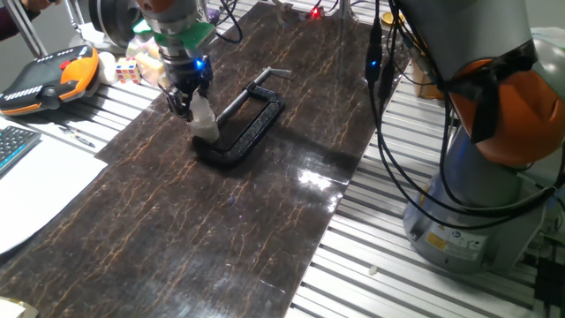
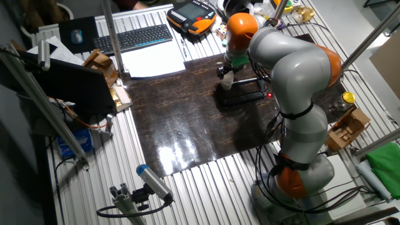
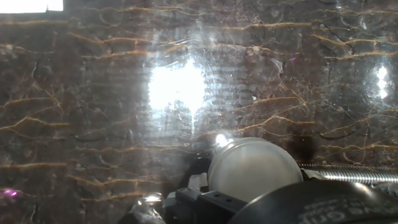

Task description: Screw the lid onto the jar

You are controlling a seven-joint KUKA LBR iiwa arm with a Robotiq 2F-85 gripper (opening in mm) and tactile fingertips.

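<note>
The small whitish jar (image 1: pixel 206 119) stands on the dark mat against the black C-clamp (image 1: pixel 247 124). In the hand view its round, translucent greyish-white lid (image 3: pixel 252 168) faces the camera and seems to sit on top of the jar. My gripper (image 1: pixel 182 103) has closed on the jar and holds it between its fingers. The fingers are held apart by the jar. The other fixed view shows the jar (image 2: pixel 227 77) under the hand, partly hidden by the arm.
The clamp's threaded screw (image 3: pixel 351 175) runs off to the right of the lid. An orange teach pendant (image 1: pixel 48 78), small boxes and dice (image 1: pixel 126 71) lie left of the mat, with a keyboard (image 2: pixel 132 39) and white paper (image 1: pixel 35 190) beside them. Cables (image 1: pixel 380 88) hang at the right.
</note>
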